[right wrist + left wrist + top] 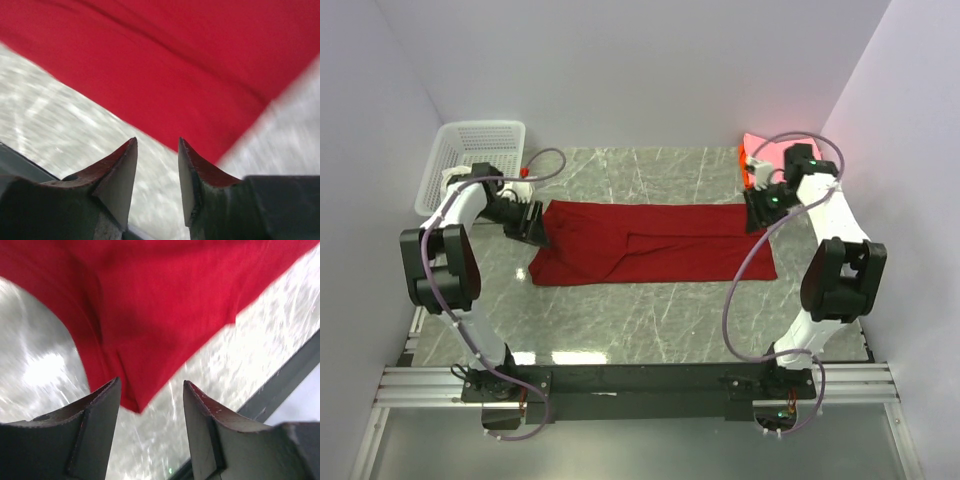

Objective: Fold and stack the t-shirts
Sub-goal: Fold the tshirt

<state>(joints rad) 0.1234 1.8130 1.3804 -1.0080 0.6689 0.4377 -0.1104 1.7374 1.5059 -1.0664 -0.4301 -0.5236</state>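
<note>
A deep red t-shirt (650, 243) lies spread sideways across the middle of the marble table, folded lengthwise. My left gripper (533, 228) hovers at its left end; in the left wrist view it (151, 384) stands open, a corner of the red cloth (150, 315) just beyond the fingertips, nothing between them. My right gripper (757, 212) is at the shirt's right end. In the right wrist view it (157, 142) is open and empty, the red shirt (190, 65) just ahead. More t-shirts, pink and orange (760, 155), are piled at the back right corner.
A white plastic lattice basket (472, 160) stands at the back left, beside the left arm. White walls close in the table on three sides. The black mounting rail (640, 380) runs along the near edge.
</note>
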